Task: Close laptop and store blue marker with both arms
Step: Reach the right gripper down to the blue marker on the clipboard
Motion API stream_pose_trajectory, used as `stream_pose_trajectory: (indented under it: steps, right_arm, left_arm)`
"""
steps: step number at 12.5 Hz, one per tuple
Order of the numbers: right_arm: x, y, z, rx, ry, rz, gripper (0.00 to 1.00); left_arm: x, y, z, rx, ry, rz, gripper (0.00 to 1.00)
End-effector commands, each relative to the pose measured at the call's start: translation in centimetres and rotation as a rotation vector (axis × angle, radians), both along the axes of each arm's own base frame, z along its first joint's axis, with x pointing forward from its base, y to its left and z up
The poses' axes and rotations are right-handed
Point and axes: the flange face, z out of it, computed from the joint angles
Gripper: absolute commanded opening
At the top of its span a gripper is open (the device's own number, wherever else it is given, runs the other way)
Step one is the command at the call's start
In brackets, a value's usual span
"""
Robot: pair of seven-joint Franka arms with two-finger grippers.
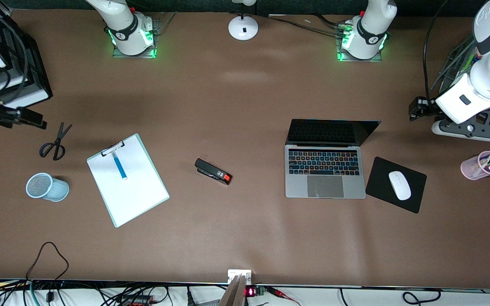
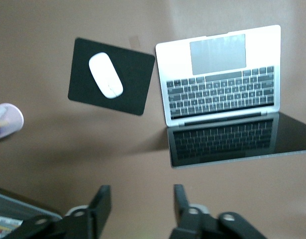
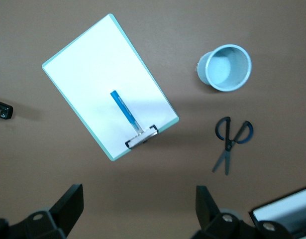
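The silver-grey laptop [image 1: 325, 170] [image 2: 220, 74] stands open on the table, its dark screen [image 1: 330, 131] tilted back. The blue marker [image 1: 119, 165] [image 3: 125, 112] lies on a white clipboard [image 1: 128, 182] [image 3: 105, 82], its end by the clip. My left gripper [image 1: 417, 109] [image 2: 141, 194] hangs over bare table toward the left arm's end, beside the laptop's screen, fingers apart with nothing between them. My right gripper [image 1: 32, 119] [image 3: 139, 194] hangs over the table near the scissors, wide open and holding nothing.
A light-blue mesh cup [image 1: 47, 187] [image 3: 225, 67] and black-handled scissors [image 1: 55, 142] [image 3: 231, 139] lie beside the clipboard. A black stapler [image 1: 213, 171] is mid-table. A mouse pad [image 1: 381, 170] with a white mouse [image 1: 399, 185], and a pink pen cup [image 1: 482, 166], sit beside the laptop.
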Motion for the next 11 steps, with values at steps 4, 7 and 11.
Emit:
stream_pose_trajectory:
  steps: [4, 7, 11]
  right_arm:
    - [4.9, 3.1, -9.2, 0.091, -0.022, 0.033, 1.0]
    - [5.9, 6.0, -13.6, 0.038, 0.014, 0.119, 1.0]
    - [6.1, 11.1, -17.1, -0.087, 0.039, 0.29, 1.0]
  left_arm:
    - [0.9, -1.0, 0.9, -0.018, 0.022, -0.018, 0.0]
    - [0.4, -1.2, 0.6, -0.019, 0.064, -0.022, 0.0]
    - [-0.7, -4.8, 0.1, -0.093, 0.121, -0.037, 0.0]
